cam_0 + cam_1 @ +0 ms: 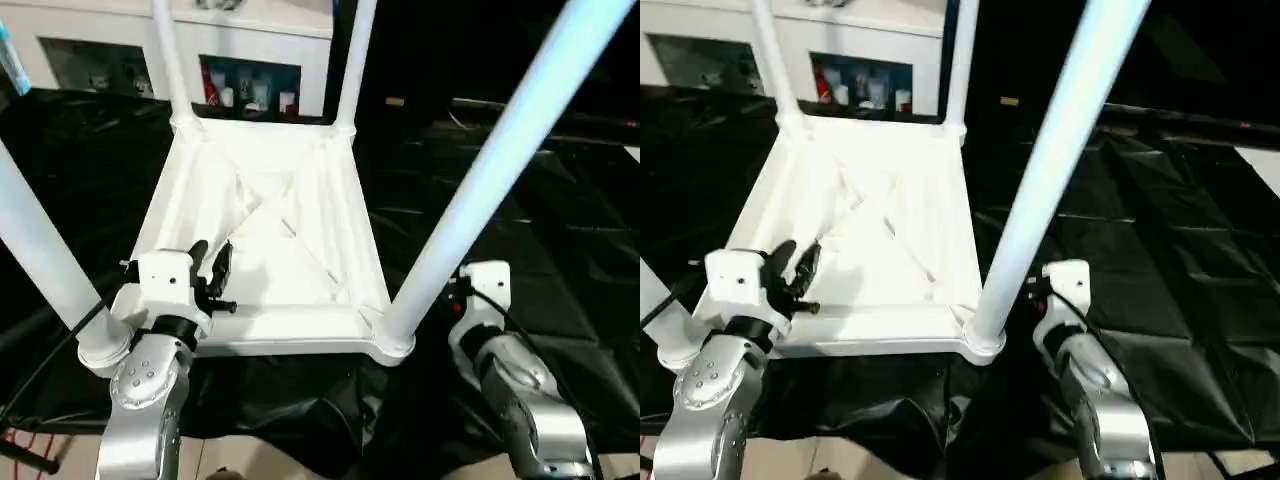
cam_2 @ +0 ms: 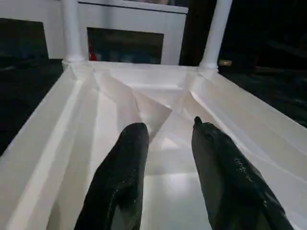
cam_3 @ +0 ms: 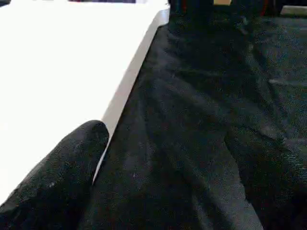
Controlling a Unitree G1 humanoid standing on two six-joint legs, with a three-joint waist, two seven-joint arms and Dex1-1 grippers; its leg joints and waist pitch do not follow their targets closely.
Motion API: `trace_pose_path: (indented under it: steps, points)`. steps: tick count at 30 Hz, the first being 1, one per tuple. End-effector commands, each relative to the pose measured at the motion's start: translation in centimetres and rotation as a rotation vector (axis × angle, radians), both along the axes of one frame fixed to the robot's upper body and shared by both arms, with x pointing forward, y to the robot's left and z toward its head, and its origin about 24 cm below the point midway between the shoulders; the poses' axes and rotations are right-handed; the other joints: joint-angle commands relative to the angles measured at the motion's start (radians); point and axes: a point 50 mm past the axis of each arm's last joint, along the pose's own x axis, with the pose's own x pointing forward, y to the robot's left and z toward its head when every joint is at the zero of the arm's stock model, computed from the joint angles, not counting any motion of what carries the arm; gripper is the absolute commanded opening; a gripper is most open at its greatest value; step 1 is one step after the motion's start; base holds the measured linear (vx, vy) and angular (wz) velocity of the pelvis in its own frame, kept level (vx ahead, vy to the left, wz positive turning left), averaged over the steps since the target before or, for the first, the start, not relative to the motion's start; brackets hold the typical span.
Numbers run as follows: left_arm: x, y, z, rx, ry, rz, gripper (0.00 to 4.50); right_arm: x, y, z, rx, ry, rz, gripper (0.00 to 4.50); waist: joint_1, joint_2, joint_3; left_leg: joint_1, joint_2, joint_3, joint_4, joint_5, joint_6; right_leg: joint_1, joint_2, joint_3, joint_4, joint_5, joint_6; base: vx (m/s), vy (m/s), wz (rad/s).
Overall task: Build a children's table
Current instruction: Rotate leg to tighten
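The children's table (image 1: 270,230) lies upside down on black cloth, ribbed underside facing up. Its legs stand upright in the corners: near right (image 1: 490,170), near left (image 1: 40,260), far left (image 1: 170,60) and far right (image 1: 355,60). My left gripper (image 1: 212,265) hovers over the near left part of the underside, beside the near left leg. Its black fingers (image 2: 122,177) are open with nothing between them. My right gripper (image 3: 168,143) sits low just outside the table's right rim (image 3: 129,81), by the near right leg. It is open wide and empty.
A white cabinet (image 1: 250,50) with glass doors stands behind the table. Black cloth (image 1: 540,260) covers the surface all around and hangs over the near edge. Red cable (image 1: 30,440) lies on the floor at the lower left.
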Motion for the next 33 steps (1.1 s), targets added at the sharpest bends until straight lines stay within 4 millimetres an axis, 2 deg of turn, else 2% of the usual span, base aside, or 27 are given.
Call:
trace_pose_path:
  steps: [1,4,5,6,7,8,10,11,12,13,14,15,16,17,18,19,20,21,22,23,24,27,28,29,31,32,33]
  points:
    - [0.3,-0.3,0.1,0.005,0.004,-0.018,1.76,0.3,-0.6,0.5,-0.017,-0.012,-0.004,4.44,-0.001,0.007,-0.05,-0.002,0.028,-0.012,-0.069,-0.277,0.026,0.044,-0.063,0.057,-0.087,-0.377,0.014,0.0,0.0,0.0]
    - [0.3,-0.6,-0.4,0.028,0.043,-0.021,1.76,0.3,-1.1,0.1,-0.031,-0.001,-0.01,4.44,0.002,0.01,-0.053,-0.003,0.029,-0.01,-0.068,-0.24,0.029,0.046,-0.063,0.061,-0.076,-0.302,-0.014,0.0,0.0,0.0]
    - [0.2,-0.6,-0.5,0.021,0.041,-0.024,1.76,0.3,-1.1,0.1,-0.031,-0.001,-0.01,4.44,0.004,0.018,-0.054,-0.008,0.028,-0.01,-0.066,-0.206,0.033,0.045,-0.064,0.062,-0.074,-0.26,-0.026,0.0,0.0,0.0]
    - [0.1,-0.6,-0.4,0.007,0.041,-0.021,1.76,0.3,-1.1,0.0,-0.032,0.0,-0.008,4.44,0.001,0.014,-0.059,-0.026,0.023,-0.006,-0.052,-0.058,0.067,0.039,-0.055,0.06,-0.065,-0.089,-0.068,0.0,0.0,0.0]
    - [-0.1,-0.4,-0.5,0.005,0.044,-0.01,1.76,0.3,-1.0,-0.1,-0.033,0.0,-0.008,4.44,0.001,0.011,-0.071,-0.042,0.008,0.0,-0.028,0.146,0.138,0.029,-0.044,0.049,-0.048,0.147,-0.124,0.0,0.0,0.0]
    - [-0.4,-0.3,-0.4,0.006,0.044,-0.005,1.76,0.2,-1.1,-0.1,-0.031,-0.001,-0.011,4.44,0.003,0.009,-0.088,-0.051,-0.005,0.002,-0.008,0.233,0.204,0.025,-0.041,0.041,-0.033,0.26,-0.163,0.0,0.0,0.0]
    - [-0.9,-0.1,-0.4,0.004,0.045,-0.002,1.76,0.1,-1.1,-0.2,-0.023,-0.001,-0.014,4.44,0.003,0.008,-0.093,-0.066,-0.011,0.004,0.003,0.236,0.256,0.016,-0.038,0.033,-0.04,0.256,-0.182,-0.034,0.009,-0.02]
    - [-1.8,0.1,-0.4,0.015,0.041,-0.015,1.76,-0.4,-1.1,-0.4,-0.023,0.007,-0.01,4.44,0.005,0.005,-0.085,-0.07,-0.004,0.009,0.006,0.07,0.272,-0.002,-0.042,0.018,-0.079,0.003,-0.163,-0.068,0.018,-0.03]
    - [-1.9,0.1,-0.4,0.015,0.041,-0.015,1.76,-0.4,-1.1,-0.4,-0.023,0.007,-0.01,4.44,0.006,0.014,-0.074,-0.053,0.005,0.009,-0.003,-0.065,0.248,-0.004,-0.05,0.01,-0.101,-0.195,-0.14,-0.106,0.028,-0.02]
    - [-2.3,0.3,-0.4,0.024,0.048,-0.017,1.76,-0.6,-1.0,-0.5,-0.023,0.016,-0.005,4.44,-0.005,0.02,-0.053,-0.014,0.018,0.005,-0.009,-0.344,0.152,-0.017,-0.048,-0.008,-0.13,-0.564,-0.043,-0.107,0.033,0.0]
    - [-2.7,0.4,-0.5,0.026,0.056,-0.014,1.76,-0.9,-1.0,-0.7,-0.026,0.025,0.001,4.44,-0.016,0.023,-0.039,0.011,0.021,-0.003,-0.01,-0.475,0.101,-0.029,-0.041,-0.028,-0.15,-0.697,0.023,-0.107,0.033,0.0]
    - [-3.4,0.7,-0.6,0.04,0.067,-0.006,1.76,-1.4,-1.1,-1.0,-0.037,0.037,0.012,4.44,-0.038,0.045,-0.014,0.019,0.064,-0.035,-0.06,-0.73,0.04,-0.007,-0.006,-0.091,-0.144,-0.726,0.117,-0.107,0.023,-0.04]
    - [-3.8,0.9,-0.6,0.049,0.074,0.0,1.76,-1.7,-1.1,-1.2,-0.044,0.044,0.019,4.44,0.031,0.041,0.003,-0.127,0.116,-0.011,-0.168,-0.9,-0.033,0.105,-0.007,-0.036,0.17,-0.343,0.0,-0.104,-0.003,0.1]
    - [-4.2,1.0,-0.6,0.05,0.08,0.004,1.76,-2.2,-1.5,-1.5,-0.063,0.056,0.024,4.44,0.092,0.076,0.0,-0.086,0.091,0.065,-0.185,-0.915,-0.019,0.066,0.018,0.0,0.199,-0.313,-0.024,-0.104,-0.003,0.1]
    - [-4.3,1.0,-0.6,0.049,0.08,0.004,1.76,-2.2,-1.6,-1.5,-0.064,0.056,0.022,4.44,0.052,0.033,-0.013,-0.036,0.091,0.053,-0.147,-0.843,-0.011,0.06,-0.014,0.064,0.173,-0.429,0.002,-0.057,-0.075,0.13]
    - [-4.8,1.2,-0.5,0.014,0.072,-0.008,1.76,-2.8,-2.4,-1.7,-0.072,0.059,0.0,4.44,0.054,-0.016,-0.023,0.018,0.012,0.017,0.029,-0.551,-0.046,-0.012,-0.121,0.122,-0.05,-0.846,0.078,-0.012,-0.095,-0.03]
    - [-5.0,1.2,-0.5,-0.01,0.068,-0.015,1.93,-3.0,-2.7,-1.7,-0.071,0.058,-0.009,4.48,0.066,0.006,-0.007,0.027,0.015,-0.003,0.096,-0.394,-0.019,-0.031,-0.193,0.153,-0.105,-0.995,0.073,-0.012,-0.095,-0.03]
    - [-5.0,1.2,-0.4,-0.012,0.066,-0.017,2.1,-3.0,-2.8,-1.7,-0.071,0.057,-0.011,4.5,0.075,0.002,-0.014,-0.029,0.018,-0.03,0.059,-0.173,0.009,0.041,-0.175,0.154,-0.086,-0.936,0.059,0.0,0.0,0.0]
    - [-5.6,1.2,-0.3,-0.041,0.048,-0.041,2.1,-3.4,-3.7,-1.3,-0.065,0.042,-0.037,4.5,0.082,0.021,-0.018,-0.015,0.024,-0.028,-0.003,-0.199,-0.025,0.038,-0.108,0.114,-0.062,-0.758,0.032,0.0,0.0,0.0]
    - [-5.6,1.2,-0.3,-0.042,0.048,-0.043,2.13,-3.4,-3.7,-1.3,-0.065,0.041,-0.037,4.5,0.078,0.021,-0.023,-0.012,0.028,-0.027,-0.02,-0.23,-0.033,0.041,-0.083,0.104,-0.042,-0.634,0.017,0.0,0.0,0.0]
    - [-6.1,1.1,-0.2,-0.041,0.045,-0.069,2.13,-3.8,-4.4,-0.9,-0.063,0.025,-0.04,4.5,0.073,0.035,-0.023,-0.008,0.033,-0.025,-0.039,-0.294,-0.029,0.043,-0.063,0.096,-0.028,-0.492,-0.008,0.0,0.0,0.0]
    - [-6.8,0.5,-0.3,-0.04,0.038,-0.091,2.53,-4.1,-5.5,-0.3,-0.06,0.006,0.013,4.5,0.057,0.045,-0.022,-0.009,0.033,-0.026,-0.059,-0.364,-0.017,0.057,-0.074,0.092,-0.047,-0.525,-0.012,0.0,0.0,0.0]
    - [-7.8,1.3,-0.3,-0.053,0.02,-0.029,2.54,-4.6,-5.9,0.0,-0.053,0.008,0.102,4.5,0.049,0.03,-0.025,-0.013,0.033,-0.024,-0.062,-0.347,-0.011,0.067,-0.074,0.092,-0.054,-0.506,-0.003,0.0,0.0,0.0]
    - [-8.1,1.4,-0.2,-0.062,0.013,-0.003,2.57,-4.8,-6.1,0.2,-0.05,0.012,0.131,4.5,0.047,0.041,-0.023,-0.014,0.039,-0.026,-0.069,-0.328,-0.001,0.071,-0.074,0.09,-0.055,-0.468,-0.004,0.0,0.0,0.0]
    - [-9.3,2.3,0.1,-0.057,-0.013,0.073,2.83,-5.3,-5.8,0.8,-0.011,0.027,0.253,4.5,0.042,0.036,-0.029,-0.012,0.04,-0.026,-0.069,-0.314,0.006,0.075,-0.076,0.092,-0.057,-0.425,-0.012,0.014,0.025,-0.03]
    - [-9.7,2.6,0.2,-0.05,-0.024,0.104,2.93,-5.6,-5.6,1.0,0.004,0.037,0.313,4.5,0.032,0.03,-0.029,-0.024,0.04,-0.027,-0.072,-0.287,0.014,0.082,-0.07,0.091,-0.054,-0.361,-0.014,0.0,0.0,0.0]
    - [-10.2,3.0,0.2,-0.035,-0.034,0.144,2.93,-6.1,-5.1,1.2,0.014,0.051,0.386,4.5,0.031,0.035,-0.035,-0.024,0.041,-0.03,-0.073,-0.275,0.017,0.085,-0.068,0.087,-0.048,-0.329,-0.018,0.053,0.032,-0.17]
